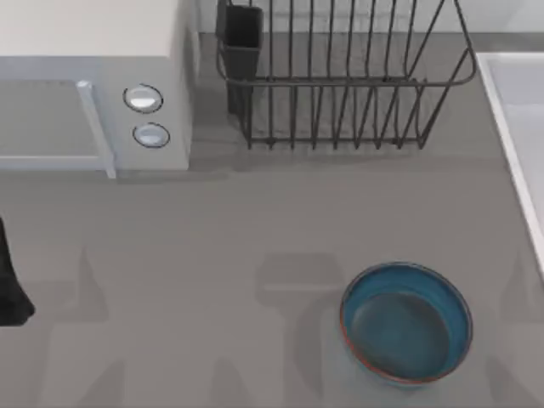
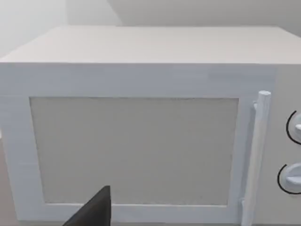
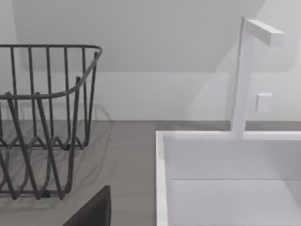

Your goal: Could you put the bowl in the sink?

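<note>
The left arm (image 1: 12, 285) is just a dark shape poking in at the left edge of the top view, low on the grey counter (image 1: 212, 246), well away from everything that matters. Can't tell whether its fingers are apart or together. In the left wrist view one dark fingertip (image 2: 91, 212) sticks up in front of the microwave (image 2: 141, 136), which that camera faces square on: door panel, upright handle (image 2: 256, 155), and two round knobs (image 2: 294, 150) at the side.

The right wrist view has the same kind of dark fingertip (image 3: 91, 211) in front of the counter (image 3: 122, 160), with the dish rack (image 3: 44, 117) on one side and the sink (image 3: 162, 179) on the other (can't tell that gripper's state either). A white faucet (image 3: 244, 70) stands at the sink's back rim against a plain pale wall (image 3: 155, 42).

From above, the bowl (image 1: 406, 321) sits upright on the counter toward the front right, blue inside with a reddish-brown rim, nothing touching it. The sink (image 1: 518, 127) runs along the right edge, well apart from the bowl. The microwave (image 1: 93, 85) fills the back left, and the dark wire dish rack (image 1: 340, 76) stands just beside it at the back middle, with a dark cup-like holder (image 1: 240, 30) on its left end.
</note>
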Motion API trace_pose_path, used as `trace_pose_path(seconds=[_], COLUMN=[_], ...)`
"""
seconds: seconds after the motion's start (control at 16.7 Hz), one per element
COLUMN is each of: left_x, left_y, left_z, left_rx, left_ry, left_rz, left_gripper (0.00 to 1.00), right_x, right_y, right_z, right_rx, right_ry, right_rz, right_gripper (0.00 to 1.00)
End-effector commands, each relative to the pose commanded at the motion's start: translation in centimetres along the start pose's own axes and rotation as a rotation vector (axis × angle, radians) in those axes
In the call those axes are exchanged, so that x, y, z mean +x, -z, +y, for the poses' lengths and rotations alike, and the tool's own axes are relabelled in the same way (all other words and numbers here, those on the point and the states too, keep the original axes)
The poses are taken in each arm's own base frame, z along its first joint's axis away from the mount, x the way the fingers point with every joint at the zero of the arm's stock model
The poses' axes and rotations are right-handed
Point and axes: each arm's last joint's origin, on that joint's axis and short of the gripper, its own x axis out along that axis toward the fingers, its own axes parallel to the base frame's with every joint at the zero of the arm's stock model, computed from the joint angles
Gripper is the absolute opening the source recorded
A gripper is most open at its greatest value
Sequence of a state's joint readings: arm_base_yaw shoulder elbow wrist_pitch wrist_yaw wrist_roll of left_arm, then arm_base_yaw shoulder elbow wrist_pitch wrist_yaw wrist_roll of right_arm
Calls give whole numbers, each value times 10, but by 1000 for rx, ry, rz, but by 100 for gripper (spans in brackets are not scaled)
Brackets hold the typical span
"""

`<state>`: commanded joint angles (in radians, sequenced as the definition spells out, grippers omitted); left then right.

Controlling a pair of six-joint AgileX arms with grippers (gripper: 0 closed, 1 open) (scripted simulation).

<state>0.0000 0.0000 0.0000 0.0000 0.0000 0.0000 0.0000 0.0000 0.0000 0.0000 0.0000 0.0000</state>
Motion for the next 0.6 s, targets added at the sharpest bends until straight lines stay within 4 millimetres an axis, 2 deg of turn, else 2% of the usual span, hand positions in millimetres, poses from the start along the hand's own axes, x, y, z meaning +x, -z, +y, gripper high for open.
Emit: trace_pose_path(seconds=[0.18, 0.3, 0.6], left_x=[0, 0, 0], left_y=[0, 0, 0], left_z=[0, 0, 0], left_rx=[0, 0, 0], left_ry=[0, 0, 0], left_rz=[0, 0, 0], left_gripper=[100, 100, 100], right_x=[0, 0, 15], right_y=[-2, -11, -49], right_z=[1, 3, 16], right_rx=[5, 27, 111], right_ry=[-6, -28, -105], right_rz=[11, 62, 378], right_gripper=[100, 100, 100])
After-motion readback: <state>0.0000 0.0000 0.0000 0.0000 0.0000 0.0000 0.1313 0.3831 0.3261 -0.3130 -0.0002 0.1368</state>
